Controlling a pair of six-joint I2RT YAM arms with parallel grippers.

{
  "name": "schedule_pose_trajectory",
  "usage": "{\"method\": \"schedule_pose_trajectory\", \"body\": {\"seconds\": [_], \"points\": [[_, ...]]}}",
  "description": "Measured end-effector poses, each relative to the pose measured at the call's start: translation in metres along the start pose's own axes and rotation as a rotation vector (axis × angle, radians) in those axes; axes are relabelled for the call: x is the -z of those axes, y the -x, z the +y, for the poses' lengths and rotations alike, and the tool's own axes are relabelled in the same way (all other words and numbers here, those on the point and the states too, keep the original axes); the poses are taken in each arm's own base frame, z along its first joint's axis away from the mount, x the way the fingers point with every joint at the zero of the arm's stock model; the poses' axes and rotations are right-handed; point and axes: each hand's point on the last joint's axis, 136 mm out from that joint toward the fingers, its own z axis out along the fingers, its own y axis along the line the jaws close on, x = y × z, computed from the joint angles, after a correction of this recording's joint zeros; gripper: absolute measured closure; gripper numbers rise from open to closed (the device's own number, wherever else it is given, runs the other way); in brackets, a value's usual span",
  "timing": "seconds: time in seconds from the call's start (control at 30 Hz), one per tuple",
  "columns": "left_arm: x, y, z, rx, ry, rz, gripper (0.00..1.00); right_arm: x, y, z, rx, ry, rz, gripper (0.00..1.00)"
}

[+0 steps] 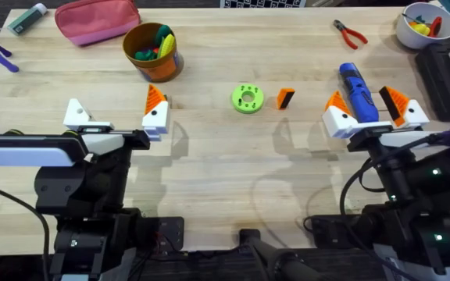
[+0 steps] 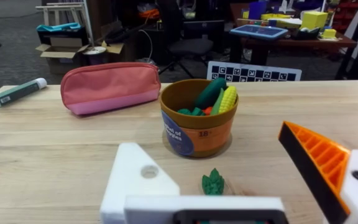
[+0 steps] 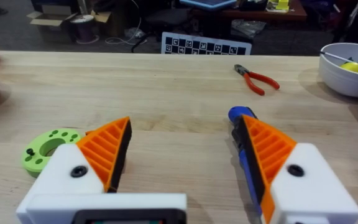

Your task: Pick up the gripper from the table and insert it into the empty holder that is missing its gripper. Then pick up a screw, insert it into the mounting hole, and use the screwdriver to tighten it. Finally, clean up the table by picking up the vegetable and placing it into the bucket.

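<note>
My left gripper point(image 1: 116, 109) point(image 2: 219, 155) stands open. One finger is a bare white holder point(image 1: 75, 114) point(image 2: 138, 180); the other carries an orange tip. A small dark-green vegetable point(image 2: 213, 182) lies on the table between them, in front of the orange-brown bucket point(image 1: 153, 51) point(image 2: 197, 121). The loose orange gripper point(image 1: 285, 98) sits mid-table. My right gripper point(image 1: 362, 97) point(image 3: 185, 124) is open above the blue screwdriver point(image 1: 358, 92) point(image 3: 244, 149), which lies on the table. The screw is in the green disc.
A green disc point(image 1: 247, 98) point(image 3: 45, 149) lies just left of the loose wedge. A pink pouch point(image 1: 98, 19) point(image 2: 107, 87) and a marker point(image 1: 26, 19) sit at the back left. Red-handled pliers point(image 1: 350, 33) point(image 3: 257, 79) and a white bowl point(image 1: 424, 25) point(image 3: 350, 68) are at the back right.
</note>
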Motion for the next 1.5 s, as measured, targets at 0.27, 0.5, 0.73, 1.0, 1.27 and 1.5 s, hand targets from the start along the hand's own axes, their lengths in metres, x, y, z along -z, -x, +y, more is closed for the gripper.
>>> {"method": "schedule_pose_trajectory", "body": {"seconds": [0.27, 0.5, 0.73, 1.0, 1.27, 1.5], "points": [[0.0, 0.004, 0.0, 0.0, 0.001, -0.016, 0.015, 0.0, 0.0, 0.0, -0.002, 0.001, 0.0, 0.008], [0.003, 0.014, 0.002, 0.0, 0.012, -0.007, 0.016, 0.003, 0.031, 0.002, -0.004, 0.011, -0.117, 0.008], [0.028, 0.085, 0.009, -0.001, 0.06, 0.047, 0.016, 0.026, 0.09, 0.004, -0.045, 0.019, -0.125, 0.009], [0.019, 0.094, 0.012, -0.023, 0.077, 0.409, 0.015, 0.042, 0.104, 0.006, -0.078, 0.01, 0.224, 0.008], [-0.007, 0.062, 0.013, -0.044, 0.073, 0.782, 0.015, 0.03, 0.076, 0.005, -0.105, -0.014, 0.719, 0.008], [-0.014, 0.026, 0.013, -0.046, 0.071, 0.974, 0.016, 0.018, 0.049, 0.004, -0.158, -0.046, 0.921, 0.008]]}}
